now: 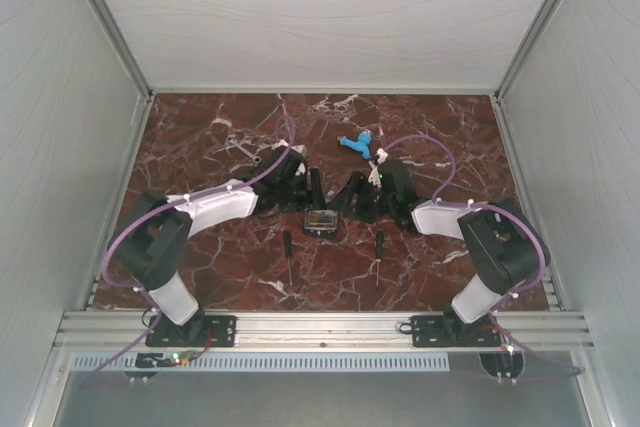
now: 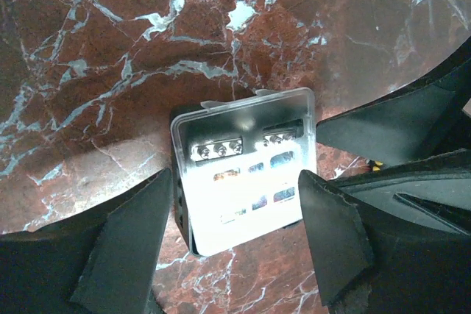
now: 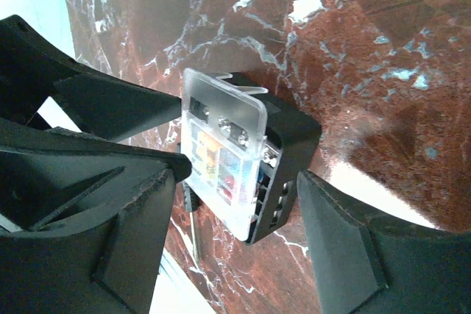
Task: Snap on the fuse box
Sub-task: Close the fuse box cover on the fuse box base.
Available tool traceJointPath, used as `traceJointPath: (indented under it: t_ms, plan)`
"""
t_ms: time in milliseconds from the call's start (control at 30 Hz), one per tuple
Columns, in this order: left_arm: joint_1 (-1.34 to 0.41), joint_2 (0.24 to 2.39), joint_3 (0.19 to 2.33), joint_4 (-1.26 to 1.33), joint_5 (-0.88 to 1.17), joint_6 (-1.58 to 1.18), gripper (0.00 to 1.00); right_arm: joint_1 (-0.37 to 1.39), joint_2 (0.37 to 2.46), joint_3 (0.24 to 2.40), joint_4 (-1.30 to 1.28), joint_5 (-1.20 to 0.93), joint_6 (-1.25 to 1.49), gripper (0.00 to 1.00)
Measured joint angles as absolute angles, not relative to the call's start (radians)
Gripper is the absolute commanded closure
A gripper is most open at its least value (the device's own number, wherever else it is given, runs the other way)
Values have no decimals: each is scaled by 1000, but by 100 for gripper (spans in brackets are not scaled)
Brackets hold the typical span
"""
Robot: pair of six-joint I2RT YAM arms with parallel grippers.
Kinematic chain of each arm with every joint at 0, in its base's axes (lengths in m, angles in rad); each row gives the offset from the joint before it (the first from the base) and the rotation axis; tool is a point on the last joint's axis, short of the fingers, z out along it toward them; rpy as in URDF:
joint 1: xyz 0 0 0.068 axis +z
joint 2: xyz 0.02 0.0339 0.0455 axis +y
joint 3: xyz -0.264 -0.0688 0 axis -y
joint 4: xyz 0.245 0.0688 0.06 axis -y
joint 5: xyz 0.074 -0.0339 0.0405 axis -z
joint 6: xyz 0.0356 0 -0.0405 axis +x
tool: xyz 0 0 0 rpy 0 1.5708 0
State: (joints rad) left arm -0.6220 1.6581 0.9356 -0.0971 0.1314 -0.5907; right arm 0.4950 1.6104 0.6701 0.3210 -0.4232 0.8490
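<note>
The fuse box (image 1: pixel 320 222) lies on the marble table between my two grippers. It is a black tray (image 3: pixel 291 152) with a clear lid (image 3: pixel 221 145) lying on top, and coloured fuses show through the lid. The lid looks slightly shifted on the tray, with its far tabs raised. My left gripper (image 1: pixel 308 197) is open, and its fingers straddle the near end of the box (image 2: pixel 246 167) in the left wrist view (image 2: pixel 232 237). My right gripper (image 1: pixel 348 197) is open too, with the box between its fingers (image 3: pixel 235 226). Neither gripper clamps the box.
Two black-handled screwdrivers (image 1: pixel 287 252) (image 1: pixel 379 250) lie near the box, towards the arm bases. A blue plastic piece (image 1: pixel 357 143) and a small wrench (image 1: pixel 243 147) lie further back. White walls enclose the table on three sides.
</note>
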Motion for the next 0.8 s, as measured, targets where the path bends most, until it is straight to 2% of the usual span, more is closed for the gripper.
traceJointPath:
  t_ms: [367, 800]
  plan:
    - [-657, 1686, 943, -89, 122, -484, 35, 492, 1640, 672, 311, -436, 842, 35]
    - [-700, 1671, 943, -105, 90, -391, 34, 497, 1621, 672, 228, -437, 809, 36]
